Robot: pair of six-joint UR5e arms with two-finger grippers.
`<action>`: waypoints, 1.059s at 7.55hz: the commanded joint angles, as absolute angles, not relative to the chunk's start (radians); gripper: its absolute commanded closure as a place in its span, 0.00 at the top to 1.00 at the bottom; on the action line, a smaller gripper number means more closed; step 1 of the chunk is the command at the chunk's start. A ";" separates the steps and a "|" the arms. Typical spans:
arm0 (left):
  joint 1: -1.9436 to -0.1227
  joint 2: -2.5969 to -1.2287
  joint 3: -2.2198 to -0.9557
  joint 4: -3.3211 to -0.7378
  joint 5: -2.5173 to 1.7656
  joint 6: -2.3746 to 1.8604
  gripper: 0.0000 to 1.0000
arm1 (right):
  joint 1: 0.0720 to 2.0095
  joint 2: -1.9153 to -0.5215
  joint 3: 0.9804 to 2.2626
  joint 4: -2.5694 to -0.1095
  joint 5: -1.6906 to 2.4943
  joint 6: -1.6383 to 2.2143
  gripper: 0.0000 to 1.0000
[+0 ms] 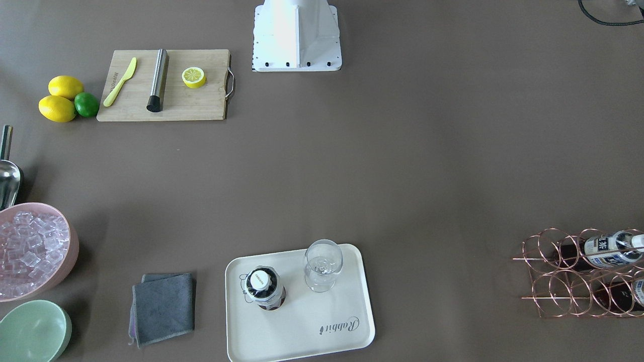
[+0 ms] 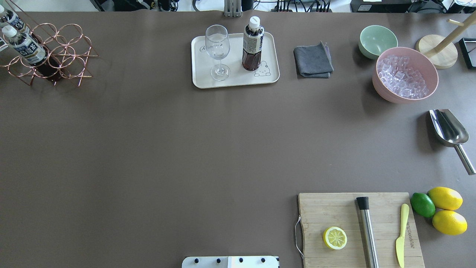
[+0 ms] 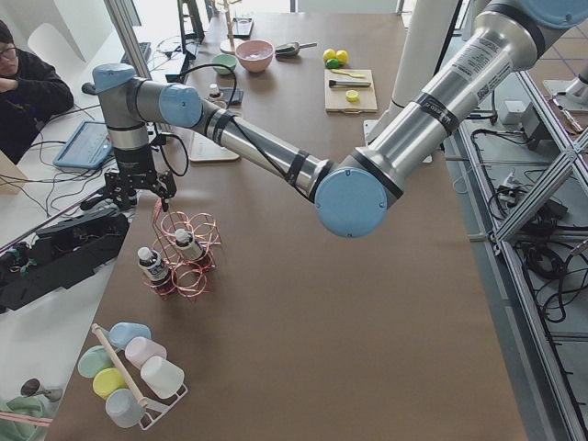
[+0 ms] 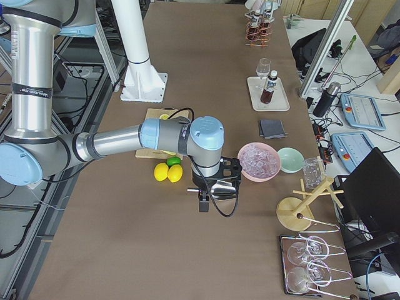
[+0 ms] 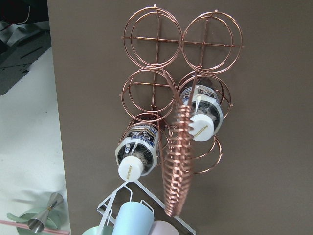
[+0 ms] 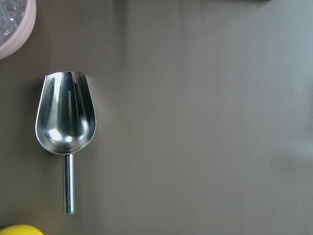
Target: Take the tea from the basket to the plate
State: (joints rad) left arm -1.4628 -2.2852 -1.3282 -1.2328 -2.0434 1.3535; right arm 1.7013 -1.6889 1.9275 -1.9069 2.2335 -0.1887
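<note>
One tea bottle [image 2: 253, 44] stands upright on the cream plate [image 2: 238, 76], next to a clear glass [image 2: 217, 48]; from the front that tea [image 1: 265, 289] shows its white cap on the plate [image 1: 312, 322]. Two more tea bottles [image 5: 139, 152] [image 5: 203, 115] stand in rings of the copper wire basket [image 5: 153, 36], at the table's far left corner [image 2: 70, 37]. My left gripper [image 3: 140, 195] hangs above the basket [image 3: 193, 276]; it is open. My right gripper [image 4: 215, 187] hovers over a metal scoop [image 6: 66, 115]; it is open too.
A grey cloth [image 2: 313, 60], a pale green bowl [image 2: 377, 40] and a pink bowl of ice [image 2: 405, 74] sit right of the plate. The cutting board [image 2: 357, 227] holds a lemon half, muddler and knife, with lemons and a lime beside it. A person sits beyond the table's far edge.
</note>
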 commanded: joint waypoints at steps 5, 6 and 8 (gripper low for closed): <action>-1.624 -1.814 -1.746 -1.117 -2.174 1.076 0.98 | 1.701 -1.689 1.925 -1.905 2.233 -0.189 1.00; -1.624 -1.783 -1.714 -1.117 -2.175 0.893 0.98 | 1.701 -1.689 1.925 -1.905 2.233 -0.189 1.00; -1.614 -1.712 -1.665 -1.129 -2.267 0.433 0.98 | 1.701 -1.687 1.927 -1.904 2.233 -0.190 1.00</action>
